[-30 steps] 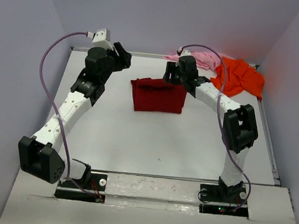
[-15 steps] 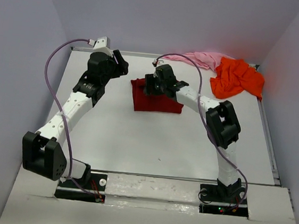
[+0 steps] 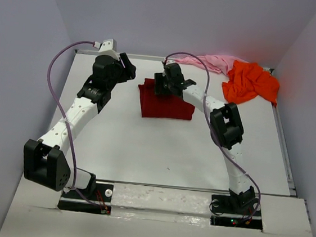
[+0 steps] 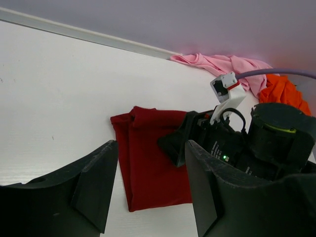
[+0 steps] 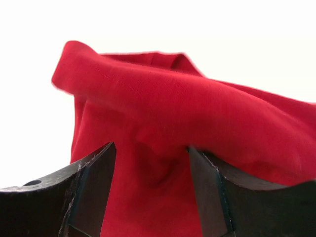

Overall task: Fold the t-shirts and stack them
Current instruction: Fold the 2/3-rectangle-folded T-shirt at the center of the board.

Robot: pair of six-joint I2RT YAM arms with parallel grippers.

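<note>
The dark red t-shirt [image 3: 168, 105] lies folded in a rough rectangle at the middle back of the table. My right gripper [image 3: 160, 85] is down on its back left corner, jaws open, and a rumpled fold of red cloth [image 5: 187, 113] sits between the fingers [image 5: 96, 187]. My left gripper [image 3: 130, 70] hovers open just left of the shirt with nothing in it; its view shows the red shirt [image 4: 148, 168] and the right gripper [image 4: 182, 143] on it. The orange t-shirt [image 3: 249, 82] and the pink t-shirt [image 3: 212, 61] lie crumpled at the back right.
A raised rail [image 3: 147, 57] runs along the table's back edge, and grey walls close in on three sides. The right arm's elbow [image 3: 225, 123] stands over the table right of the red shirt. The pink cloth [image 4: 222, 65] touches the back rail.
My right gripper has swung left from beside the pink and orange shirts onto the red shirt's back left corner. The left arm shifted only slightly.
</note>
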